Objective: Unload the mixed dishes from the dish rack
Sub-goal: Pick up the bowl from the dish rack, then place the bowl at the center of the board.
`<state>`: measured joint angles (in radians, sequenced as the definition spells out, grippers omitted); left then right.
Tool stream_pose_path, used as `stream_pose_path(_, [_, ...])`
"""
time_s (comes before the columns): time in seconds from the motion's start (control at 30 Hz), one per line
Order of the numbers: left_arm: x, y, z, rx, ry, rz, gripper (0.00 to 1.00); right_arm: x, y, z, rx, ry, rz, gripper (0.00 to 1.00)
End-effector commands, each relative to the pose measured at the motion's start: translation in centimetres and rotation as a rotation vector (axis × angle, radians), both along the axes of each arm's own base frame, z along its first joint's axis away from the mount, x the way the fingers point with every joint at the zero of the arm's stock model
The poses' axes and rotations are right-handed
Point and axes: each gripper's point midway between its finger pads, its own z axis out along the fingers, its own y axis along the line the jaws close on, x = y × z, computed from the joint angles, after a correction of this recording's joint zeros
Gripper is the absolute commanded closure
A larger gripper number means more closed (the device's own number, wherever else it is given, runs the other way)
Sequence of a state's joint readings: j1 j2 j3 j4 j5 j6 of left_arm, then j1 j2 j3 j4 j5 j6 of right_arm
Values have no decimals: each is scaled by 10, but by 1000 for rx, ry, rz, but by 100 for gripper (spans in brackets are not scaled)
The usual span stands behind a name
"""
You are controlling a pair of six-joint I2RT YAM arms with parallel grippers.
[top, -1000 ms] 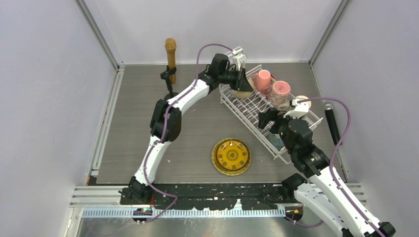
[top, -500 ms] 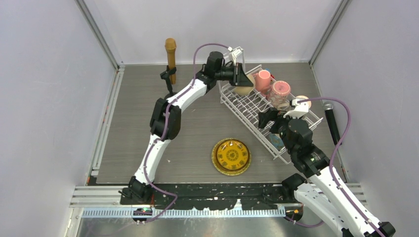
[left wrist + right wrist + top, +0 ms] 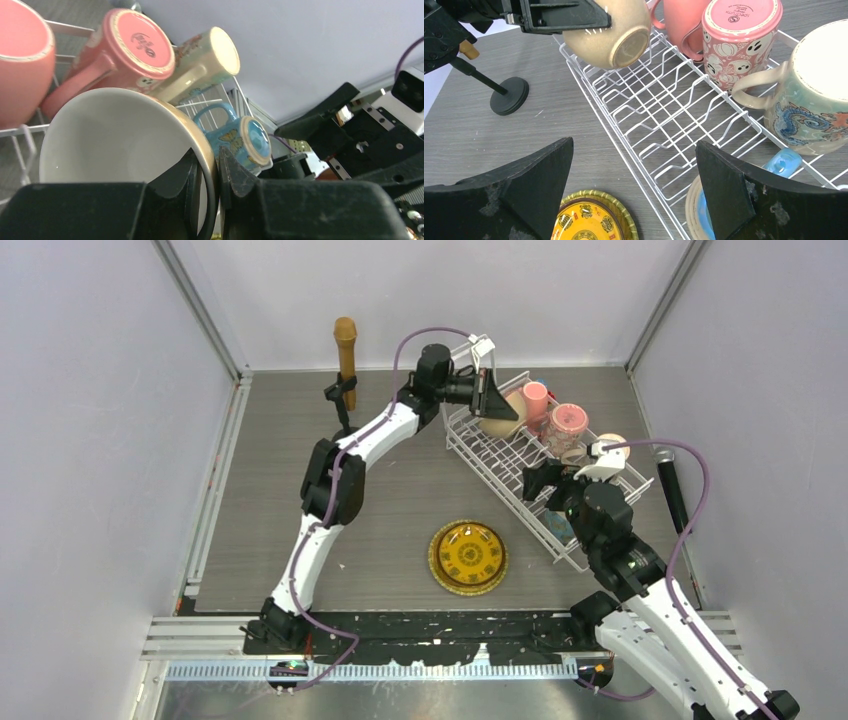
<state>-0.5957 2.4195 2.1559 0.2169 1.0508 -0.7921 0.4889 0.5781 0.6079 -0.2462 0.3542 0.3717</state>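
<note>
Where pale walls [image 3: 80, 440] enclose it, the grey table [image 3: 280, 490] holds a plate [image 3: 468, 558].

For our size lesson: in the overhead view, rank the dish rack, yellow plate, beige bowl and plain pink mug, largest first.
1. dish rack
2. yellow plate
3. beige bowl, partly hidden
4. plain pink mug, only slightly smaller

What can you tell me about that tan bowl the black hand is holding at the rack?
The bowl is round, glazed beige outside with a plain foot ring, glossy off-white inside; it looks ceramic. It is tipped on its side over the far end of the white wire rack. The left hand pinches its rim, one finger inside, one outside.
</note>
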Motion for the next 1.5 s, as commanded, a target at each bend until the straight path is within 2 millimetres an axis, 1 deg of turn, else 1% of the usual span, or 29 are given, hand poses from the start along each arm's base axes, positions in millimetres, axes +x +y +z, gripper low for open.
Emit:
stream_pose_path(0.0, [-51,14,98,-135,-217,-116,100,0,-2,24,43,-99,-11,0])
stream_pose_path(0.07, [-58,19,101,-125,-242,-112,100,-2,-4,28,54,-121,-13,0])
stream_pose_path(0.1, [-64,21,107,-121,-270,-102,100,-4,-6,30,60,-131,-21,0])
stream_pose_path(0.17, [-70,22,104,-81,-312,-72,100,-5,-11,31,62,-141,-39,0])
stream_pose_path(0.23, [-75,22,95,5,-359,-13,100,-5,-14,32,61,-145,-57,0])
stream_pose_path(0.3, [-77,28,72,155,-405,74,100,-6,-17,32,60,-146,-70,0])
stream_pose_path(0.37, [-74,38,57,279,-494,183,100,-6,-18,32,60,-148,-75,0])
stream_pose_path(0.43, [-77,50,48,346,-565,260,100,-5,-19,32,56,-147,-80,0])
stream_pose_path(0.47, [-79,57,42,365,-569,289,100,-5,-19,31,53,-146,-84,0])
stream_pose_path(0.5, [-79,65,41,378,-567,331,100,-5,-20,31,52,-145,-86,0])
stream_pose_path(0.53, [-79,74,33,404,-551,374,100,-4,-20,30,49,-143,-91,0])
stream_pose_path(0.57, [-78,87,34,426,-539,445,100,-4,-20,30,47,-142,-91,0])
stream_pose_path(0.6, [-75,100,29,464,-528,517,100,-3,-20,29,44,-139,-93,0])
stream_pose_path(0.67, [-70,127,12,570,-537,682,100,-3,-21,29,39,-140,-97,0])
stream_pose_path(0.7, [-69,145,-2,653,-552,763,100,-3,-22,29,35,-141,-102,0])
stream_pose_path(0.77, [-68,175,-17,773,-567,884,100,-3,-25,29,32,-141,-113,0])
stream_pose_path(0.83, [-71,197,-34,844,-543,949,100,-3,-26,29,29,-140,-119,0])
stream_pose_path(0.97, [-72,233,-67,970,-506,1077,100,-2,-27,28,23,-137,-129,0])
stream_pose_path(1.03, [-70,251,-80,1043,-489,1155,100,-1,-27,27,24,-134,-129,0])
stream_pose_path(1.13, [-64,267,-102,1123,-470,1230,100,0,-24,28,31,-131,-118,0])
stream_pose_path(1.27, [-55,282,-130,1157,-367,1258,100,1,-21,27,30,-118,-110,0])
stream_pose_path(1.4, [-47,287,-145,1139,-338,1273,100,3,-21,26,28,-114,-116,0])
stream_pose_path(1.47, [-44,291,-153,1125,-289,1276,100,3,-20,26,31,-114,-113,0])
